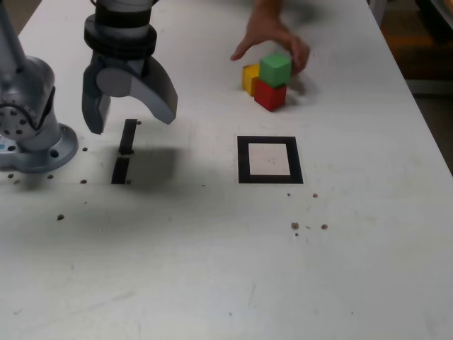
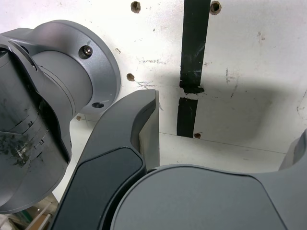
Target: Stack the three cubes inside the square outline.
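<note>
The gripper (image 1: 133, 120) hung wide open and empty above two short black tape strips (image 1: 124, 151). Three cubes sat clustered beside a person's hand (image 1: 272, 35): green cube (image 1: 275, 69) atop red cube (image 1: 270, 95), yellow cube (image 1: 250, 77) against them. The black square outline (image 1: 269, 160) lay empty nearby on the white table (image 1: 212, 269).

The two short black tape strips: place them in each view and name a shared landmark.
Exterior view: the two short black tape strips lie end to end under the open gripper.
Wrist view: the strips run beside a grey finger.
Shared landmark: the arm's round grey base.
</note>
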Controlling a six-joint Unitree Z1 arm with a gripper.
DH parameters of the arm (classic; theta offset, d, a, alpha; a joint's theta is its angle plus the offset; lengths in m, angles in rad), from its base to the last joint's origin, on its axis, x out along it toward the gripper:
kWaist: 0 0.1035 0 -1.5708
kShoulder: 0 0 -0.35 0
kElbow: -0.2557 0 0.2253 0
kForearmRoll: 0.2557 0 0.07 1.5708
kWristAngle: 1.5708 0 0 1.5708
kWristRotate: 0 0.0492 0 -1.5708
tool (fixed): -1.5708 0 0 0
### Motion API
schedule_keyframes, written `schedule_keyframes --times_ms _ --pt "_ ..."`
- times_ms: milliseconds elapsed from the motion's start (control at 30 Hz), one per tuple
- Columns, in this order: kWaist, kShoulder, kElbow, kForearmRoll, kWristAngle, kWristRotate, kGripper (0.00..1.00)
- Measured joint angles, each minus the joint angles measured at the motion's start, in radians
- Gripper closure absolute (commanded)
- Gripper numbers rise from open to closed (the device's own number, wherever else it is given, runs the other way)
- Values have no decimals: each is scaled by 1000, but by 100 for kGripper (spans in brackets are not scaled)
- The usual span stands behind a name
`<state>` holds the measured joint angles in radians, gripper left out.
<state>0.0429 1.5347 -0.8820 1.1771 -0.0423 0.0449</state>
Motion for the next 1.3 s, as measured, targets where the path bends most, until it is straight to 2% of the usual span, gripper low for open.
schedule_keyframes --times_ms 233,367,567,767,833,1033,1300 --pt "0 -12 -5 6 14 3 0" --pt "-10 -17 -64 26 32 25 0" --pt "-59 23 -263 140 73 120 0" --pt "-55 126 -467 341 122 260 0" --pt "-34 148 -530 381 128 292 0" --pt "37 185 -727 404 126 381 0" --pt "128 329 -992 425 147 543 0"
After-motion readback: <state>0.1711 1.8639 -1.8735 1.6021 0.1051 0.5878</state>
